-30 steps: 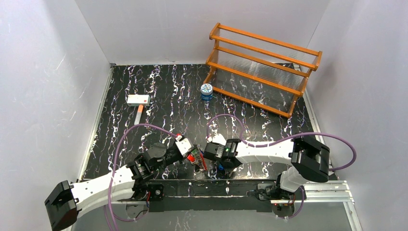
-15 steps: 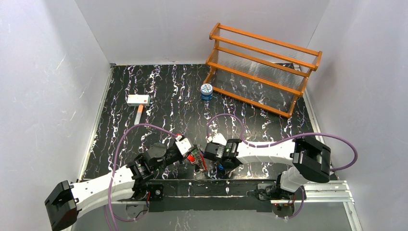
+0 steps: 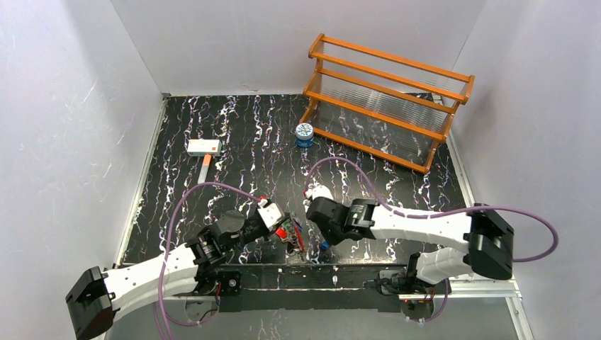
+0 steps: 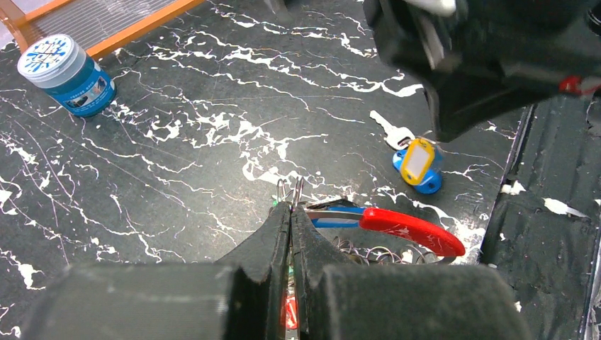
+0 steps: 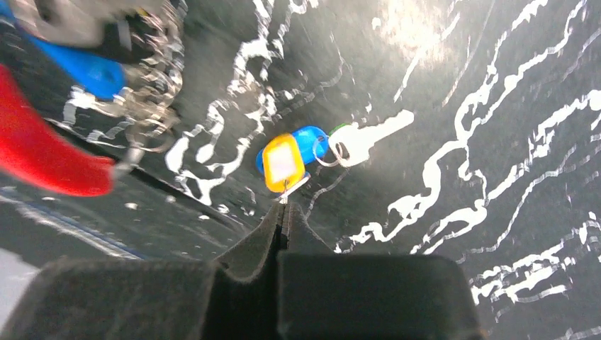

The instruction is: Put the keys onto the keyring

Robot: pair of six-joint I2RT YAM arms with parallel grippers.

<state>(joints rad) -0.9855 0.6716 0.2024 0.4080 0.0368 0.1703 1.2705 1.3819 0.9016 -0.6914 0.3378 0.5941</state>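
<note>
Since the earlier frame, your right arm has swung its elbow out to the right, and the right gripper has gone from part-open to fully closed.

From above, it sits low over the near edge of the worktop, just beside the left gripper.

In the left wrist view, the left gripper is clamped tight on the thin wire of the keyring, with a red key hanging off it. The loose silver key lies on the worktop nearby, apart from the keyring; the yellow tag hangs at the right gripper's fingertips.

In the right wrist view, your closed fingertips meet the yellow tag's edge.

You look to be picking up this key. Lift slowly and check that it comes with you. Then bring its small ring to the keyring's open end while the left gripper holds steady.
</note>
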